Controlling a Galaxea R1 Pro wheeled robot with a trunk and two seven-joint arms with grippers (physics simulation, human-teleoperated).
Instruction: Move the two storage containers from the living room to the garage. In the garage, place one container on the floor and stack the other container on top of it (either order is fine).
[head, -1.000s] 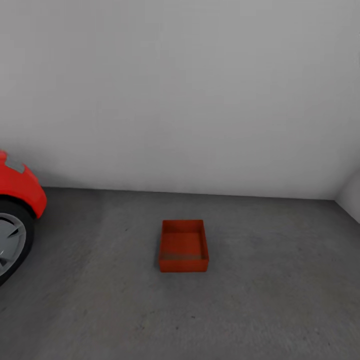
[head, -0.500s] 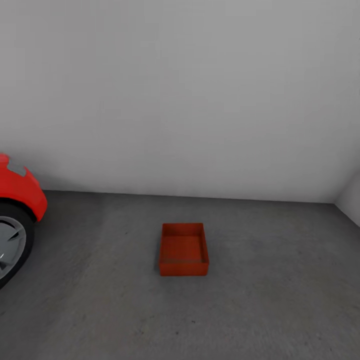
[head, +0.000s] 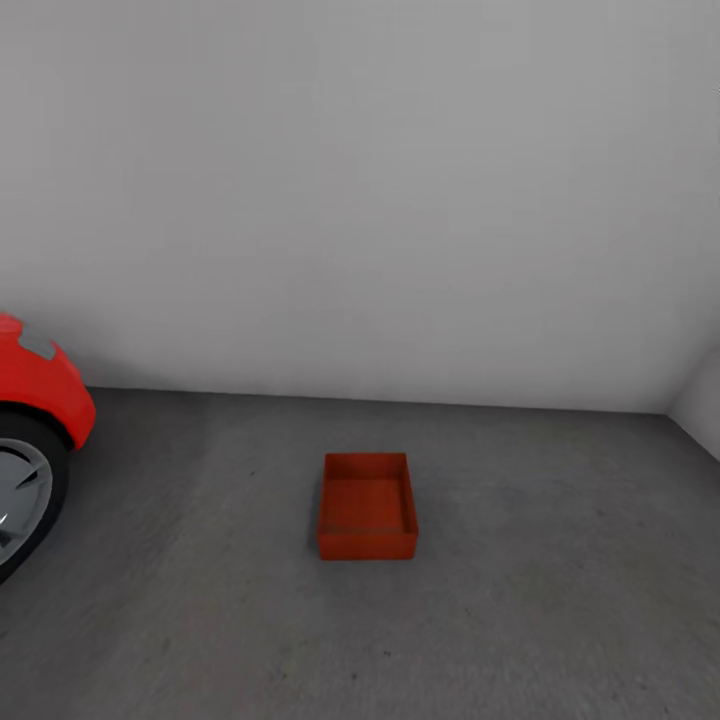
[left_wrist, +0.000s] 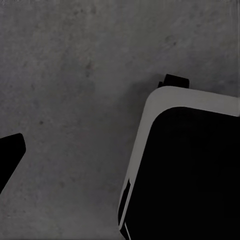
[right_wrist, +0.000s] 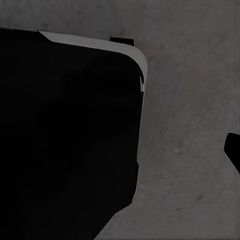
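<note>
One storage container sits upright on the garage floor. Both wrist cameras face down at floor; tool state cannot be told.

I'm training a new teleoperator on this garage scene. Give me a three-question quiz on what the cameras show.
1. True or false: the storage container sits on the dark grey floor.
2. On which side of the head view does the red car show? A) left B) right
3. How many containers are stacked on the container?

Key: 1 true; 2 A; 3 none, its open top is bare.
</note>
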